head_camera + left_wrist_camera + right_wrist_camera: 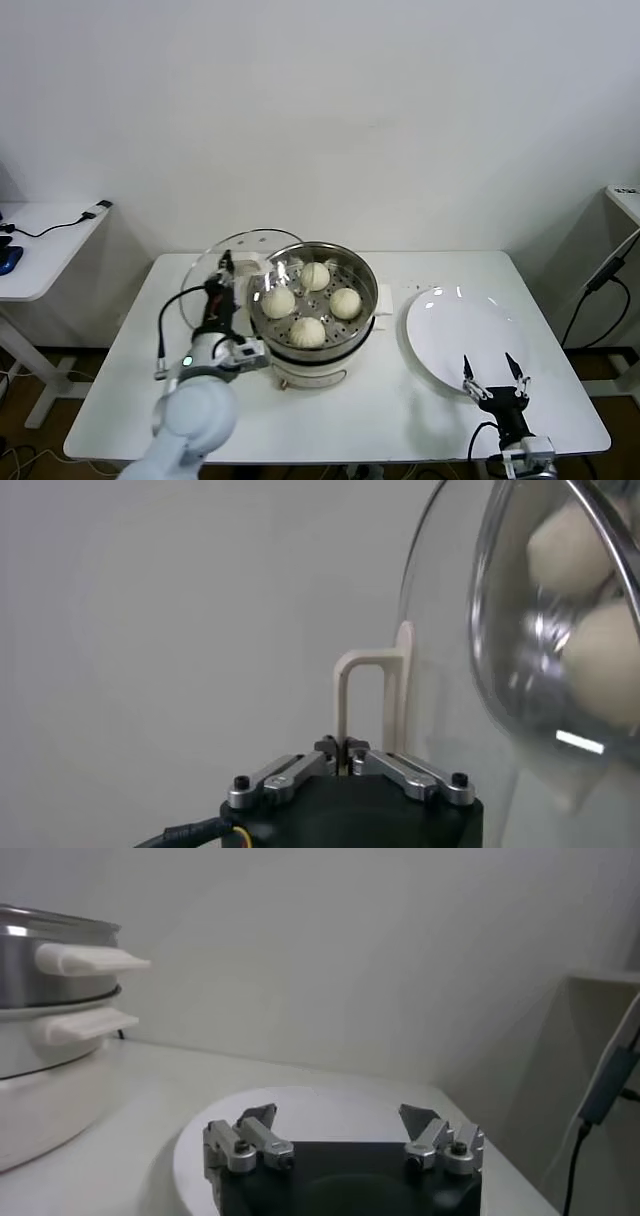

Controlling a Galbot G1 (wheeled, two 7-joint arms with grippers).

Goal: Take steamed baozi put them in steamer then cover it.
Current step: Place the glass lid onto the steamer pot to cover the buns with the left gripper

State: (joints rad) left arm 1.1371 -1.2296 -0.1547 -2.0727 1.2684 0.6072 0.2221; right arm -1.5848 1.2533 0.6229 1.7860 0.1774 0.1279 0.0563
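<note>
The steamer (312, 318) stands at the centre of the white table (120, 390), uncovered, with its white base below and a side handle (88, 960) projecting toward the right arm. Four steamed baozi (308, 331) rest on the perforated tray inside: one at 12 o'clock, one at 3 o'clock, one at 6 o'clock and one at 9 o'clock of the pot. The cover (228, 262) is off the pot, held roughly level in the air at the steamer's 9 to 10 o'clock side, its rim close against the pot's rim. The left gripper (224, 272) sits at that same side, at about 9 o'clock from the pot, with its jaws pinched closed on the cover's white handle (372, 698); in the left wrist view the handle rises directly from between the two closed fingertips (352, 748), and the glass dome curves away beside it with baozi visible through it. The right gripper (495, 378) hovers at the table's 4 o'clock area, at about 6 o'clock of the white plate (450, 330), which lies just beside the steamer at its 3 o'clock. Its jaws stand wide apart and hold nothing; in the right wrist view the plate (330, 1110) lies beyond the spread fingers (258, 1120).
</note>
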